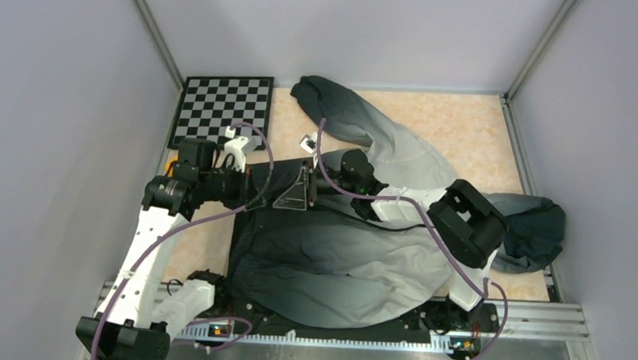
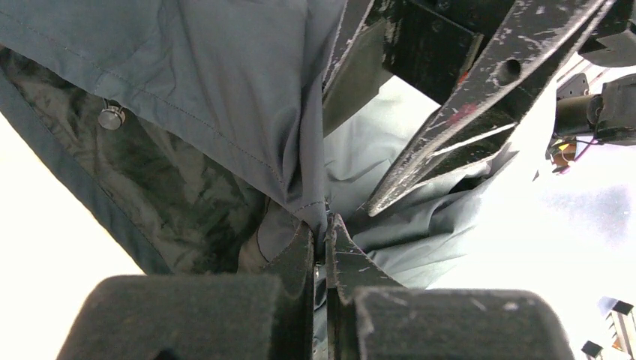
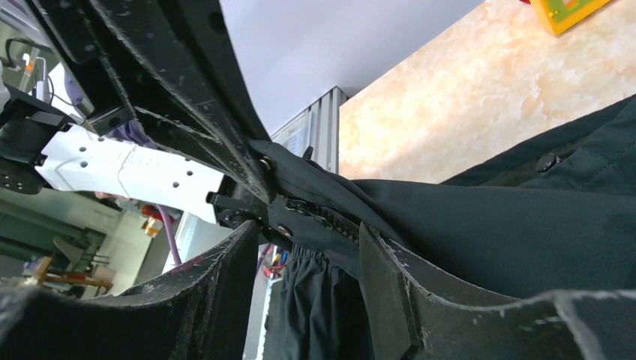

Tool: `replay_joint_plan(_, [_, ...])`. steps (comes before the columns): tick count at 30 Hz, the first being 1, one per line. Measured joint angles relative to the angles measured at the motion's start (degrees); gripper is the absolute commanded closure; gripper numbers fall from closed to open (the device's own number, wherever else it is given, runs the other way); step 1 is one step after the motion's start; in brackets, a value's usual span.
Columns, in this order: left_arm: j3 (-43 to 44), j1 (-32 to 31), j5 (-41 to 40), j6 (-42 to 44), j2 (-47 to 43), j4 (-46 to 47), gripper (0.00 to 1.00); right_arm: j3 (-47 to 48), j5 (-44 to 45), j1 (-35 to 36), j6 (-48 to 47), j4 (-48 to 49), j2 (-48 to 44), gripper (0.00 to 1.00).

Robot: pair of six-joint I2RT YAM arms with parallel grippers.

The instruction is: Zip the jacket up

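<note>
Marbled tabletop (image 1: 475, 130) carries the jacket (image 1: 336, 263) spread mid-table, left gripper (image 2: 325, 238) clamped on its front edge, right gripper (image 3: 307, 255) parted around the zipper (image 3: 324, 216), which, unclamped, could sag away and misalign.

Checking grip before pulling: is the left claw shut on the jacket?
Shut on it: the left claw pinches a fold of the jacket between nearly touching fingertips.
</note>
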Motion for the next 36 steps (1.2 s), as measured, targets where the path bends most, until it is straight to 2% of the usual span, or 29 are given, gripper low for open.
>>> replay_joint_plan(4, [0.0,-0.2,0.0,0.0,0.0,0.0,1.00,0.0,0.0,0.0,2.6,2.9,1.9,0.48])
replay_joint_plan(10, [0.0,-0.2,0.2,0.0,0.0,0.0,1.00,0.0,-0.6,0.0,5.2,6.6,3.5,0.58])
replay_joint_plan(16, [0.0,-0.3,0.2,0.0,0.0,-0.2,1.00,0.1,-2.0,0.0,7.4,9.4,4.9,0.59])
replay_joint_plan(23, [0.0,-0.3,0.2,0.0,0.1,-0.2,1.00,0.1,-3.8,0.0,9.9,13.9,5.6,0.71])
replay_joint_plan(30, [0.0,-0.3,0.2,0.0,0.4,-0.2,1.00,0.2,-4.7,0.0,11.2,15.6,7.3,0.78])
replay_joint_plan(36, [0.0,-0.3,0.2,0.0,0.5,-0.2,1.00,0.9,-4.9,0.1,11.5,15.6,7.9,0.78])
